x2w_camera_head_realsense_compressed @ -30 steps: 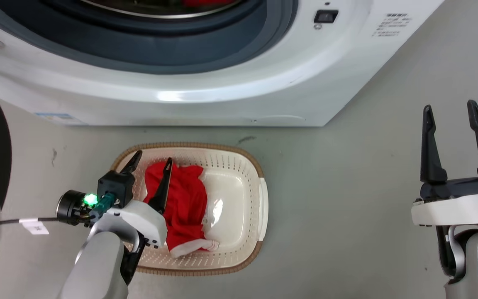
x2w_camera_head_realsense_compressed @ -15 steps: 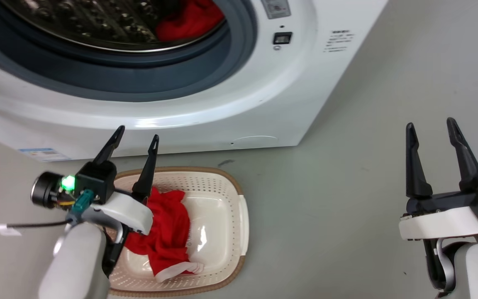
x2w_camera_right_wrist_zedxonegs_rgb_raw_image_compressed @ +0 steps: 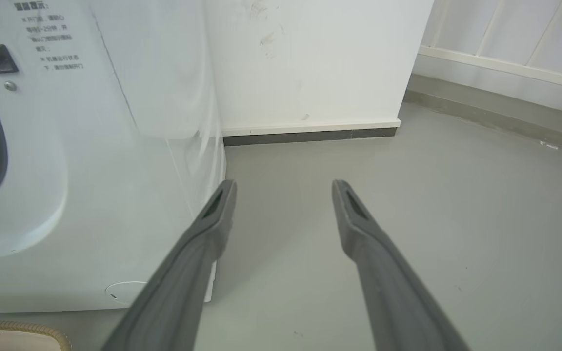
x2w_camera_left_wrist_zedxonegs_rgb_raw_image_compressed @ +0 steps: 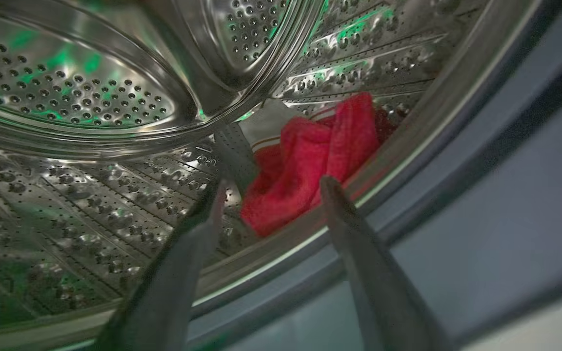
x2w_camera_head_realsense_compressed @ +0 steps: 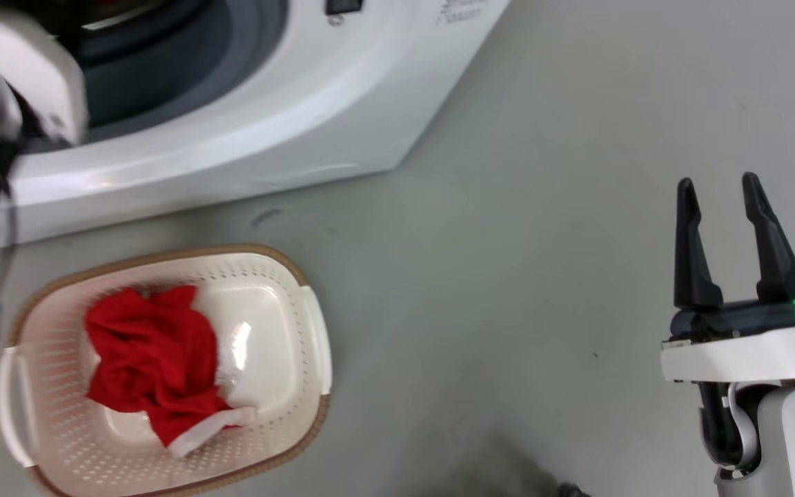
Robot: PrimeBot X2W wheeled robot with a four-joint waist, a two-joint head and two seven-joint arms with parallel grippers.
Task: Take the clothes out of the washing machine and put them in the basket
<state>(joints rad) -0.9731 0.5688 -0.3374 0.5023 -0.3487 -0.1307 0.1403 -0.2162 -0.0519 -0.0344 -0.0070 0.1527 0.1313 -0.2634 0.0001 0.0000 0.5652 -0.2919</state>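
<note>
Nearby: right gripper [x2w_camera_head_realsense_compressed: 716,181], fingers apart, empty, well right of washing machine [x2w_camera_head_realsense_compressed: 232,152]. Basket [x2w_camera_head_realsense_compressed: 308,324] before machine front, red garment [x2w_camera_head_realsense_compressed: 149,352] inside. Left gripper [x2w_camera_left_wrist_zedxonegs_rgb_raw_image_compressed: 271,187] at mouth of drum [x2w_camera_left_wrist_zedxonegs_rgb_raw_image_compressed: 90,87], fingers spread, holding nothing. Second red garment [x2w_camera_left_wrist_zedxonegs_rgb_raw_image_compressed: 310,156] just beyond fingertips, against drum wall by rim.

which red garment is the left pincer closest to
The red garment inside the drum: the open left pincer points straight at it. The other garment lies in the basket.
</note>
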